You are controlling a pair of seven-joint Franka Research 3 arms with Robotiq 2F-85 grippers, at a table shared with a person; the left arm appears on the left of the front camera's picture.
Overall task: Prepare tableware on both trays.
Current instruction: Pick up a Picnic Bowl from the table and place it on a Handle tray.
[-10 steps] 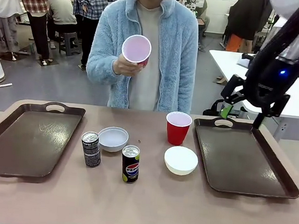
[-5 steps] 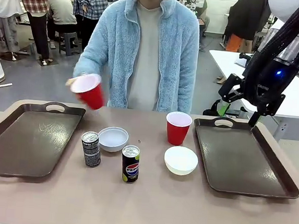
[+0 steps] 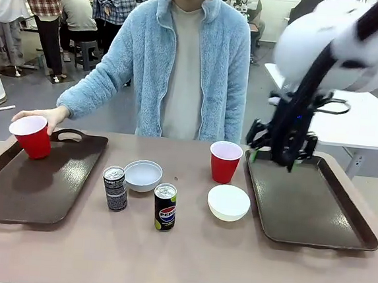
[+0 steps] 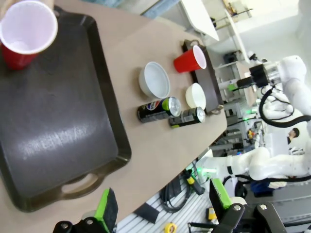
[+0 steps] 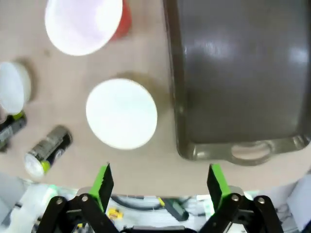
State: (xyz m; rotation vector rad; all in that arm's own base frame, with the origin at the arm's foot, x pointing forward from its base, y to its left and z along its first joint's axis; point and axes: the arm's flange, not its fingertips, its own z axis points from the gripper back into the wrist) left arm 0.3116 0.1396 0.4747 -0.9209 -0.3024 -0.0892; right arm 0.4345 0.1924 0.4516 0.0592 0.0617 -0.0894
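At the far corner of the left tray [image 3: 32, 187], beside its cut-out handle, a red cup [image 3: 32, 137] stood upright with the person's hand [image 3: 44, 115] at its far side. Between the trays, on the surface [image 3: 185, 260], a black can [image 3: 165, 207] read "PEPSI"; the grey-patterned can [image 3: 115, 188] just beside a white bowl [image 3: 142, 175] bore print too small to read. A second red cup [image 3: 225, 162] stood just beside the bare right tray [image 3: 315, 212], a second bowl [image 3: 228, 202] nearer the robot. The right arm's jaws hung blurred above that tray's far end, spread and empty; the left arm's jaws likewise gaped, nothing between their green pads [image 4: 108, 211].
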